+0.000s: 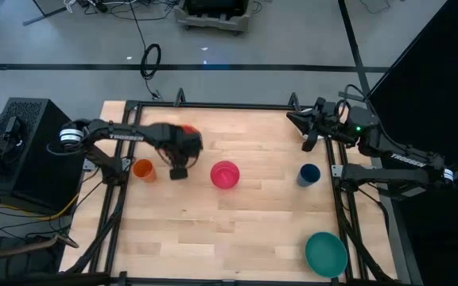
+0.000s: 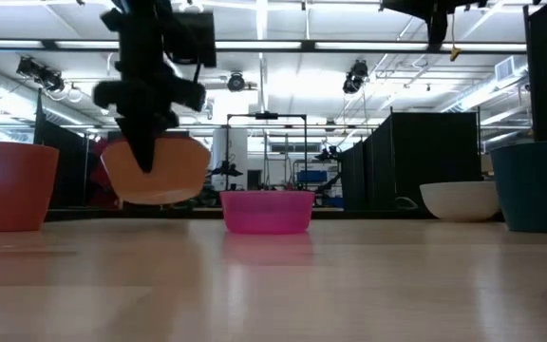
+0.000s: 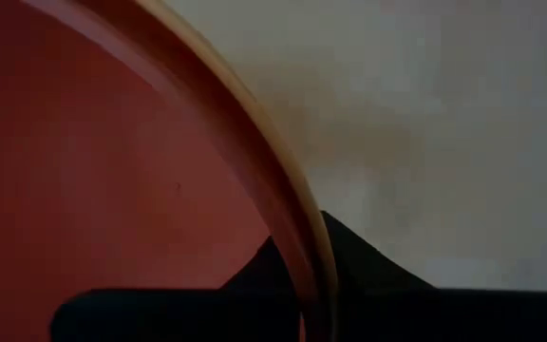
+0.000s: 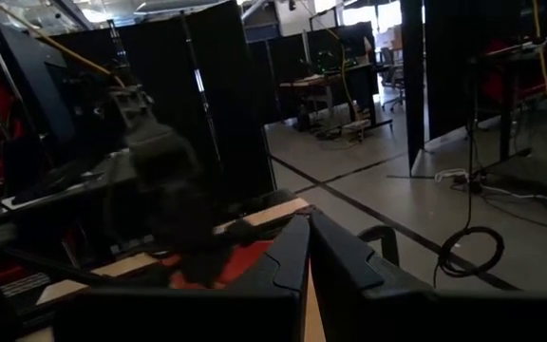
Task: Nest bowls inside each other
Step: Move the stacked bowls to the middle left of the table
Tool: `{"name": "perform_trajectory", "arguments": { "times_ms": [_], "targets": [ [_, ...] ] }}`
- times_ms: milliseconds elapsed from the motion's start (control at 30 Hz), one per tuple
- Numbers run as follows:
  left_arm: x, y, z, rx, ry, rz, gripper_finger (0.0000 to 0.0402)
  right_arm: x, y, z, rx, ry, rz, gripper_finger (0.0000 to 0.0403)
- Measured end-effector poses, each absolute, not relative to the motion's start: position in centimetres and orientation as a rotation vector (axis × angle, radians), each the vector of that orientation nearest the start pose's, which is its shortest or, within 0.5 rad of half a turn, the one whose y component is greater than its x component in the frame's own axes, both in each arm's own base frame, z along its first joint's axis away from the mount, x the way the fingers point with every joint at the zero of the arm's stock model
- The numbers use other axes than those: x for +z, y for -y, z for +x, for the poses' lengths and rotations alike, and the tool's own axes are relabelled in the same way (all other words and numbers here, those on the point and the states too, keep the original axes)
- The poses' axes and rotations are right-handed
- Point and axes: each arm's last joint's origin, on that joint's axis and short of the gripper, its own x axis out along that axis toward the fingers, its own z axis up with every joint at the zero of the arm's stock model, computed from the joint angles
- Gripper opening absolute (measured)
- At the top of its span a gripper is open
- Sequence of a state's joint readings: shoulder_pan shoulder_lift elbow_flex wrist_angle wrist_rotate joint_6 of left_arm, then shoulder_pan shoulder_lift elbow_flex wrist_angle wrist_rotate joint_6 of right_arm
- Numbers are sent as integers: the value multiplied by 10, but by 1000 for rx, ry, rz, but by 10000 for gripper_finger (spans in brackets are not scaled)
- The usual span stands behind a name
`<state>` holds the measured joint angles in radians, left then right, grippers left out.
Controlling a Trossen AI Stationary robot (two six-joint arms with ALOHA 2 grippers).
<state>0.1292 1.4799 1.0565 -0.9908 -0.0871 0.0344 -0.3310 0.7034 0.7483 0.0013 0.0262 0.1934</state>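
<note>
at the left of the low view, the left gripper (image 2: 147, 157) hangs with its jaws clamped on the rim of the orange-yellow bowl (image 2: 157, 169), which rides tilted just above the table (image 2: 273, 285); in the overhead view the same gripper sits left of centre, between the small orange cup (image 1: 143, 169) and the pink bowl (image 1: 225, 174). the risk from here, by judgement, is a thin edge grip: the bowl could swing or slip free on the way to its partner, or clip the cup standing just beside it, and lowering it over the smaller pink bowl would cap that bowl rather than nest it. the red bowl (image 1: 185, 129) shows only as a sliver behind the left arm from above, and whether it lies inside the held bowl or apart is hard to tell; the left wrist view is filled by red surface and a pale rim. moving right, the small dark blue cup (image 1: 308, 175) stands right of centre, the white bowl (image 2: 460, 199) appears clearly only in the low view, and the teal bowl (image 1: 326, 254) rests at lower right. the right gripper (image 1: 306, 127) waits shut at upper right, holding nothing.
</note>
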Motion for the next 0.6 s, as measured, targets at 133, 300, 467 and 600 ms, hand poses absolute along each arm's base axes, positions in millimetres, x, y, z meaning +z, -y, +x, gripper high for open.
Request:
{"name": "perform_trajectory", "arguments": {
  "times_ms": [133, 300, 467, 600],
  "targets": [
    [220, 3, 263, 79, -1423, 35, 1, 349, 52, 150, -354, 74, 170, 0],
    [203, 39, 271, 22, -1451, 37, 0, 348, 53, 152, -358, 64, 170, 0],
    [197, 50, 277, 15, -1442, 31, 28, 347, 54, 153, -356, 59, 170, 0],
    [196, 54, 280, 32, -1434, 27, 58, 347, 54, 154, -354, 58, 172, 0]
  ]
}}
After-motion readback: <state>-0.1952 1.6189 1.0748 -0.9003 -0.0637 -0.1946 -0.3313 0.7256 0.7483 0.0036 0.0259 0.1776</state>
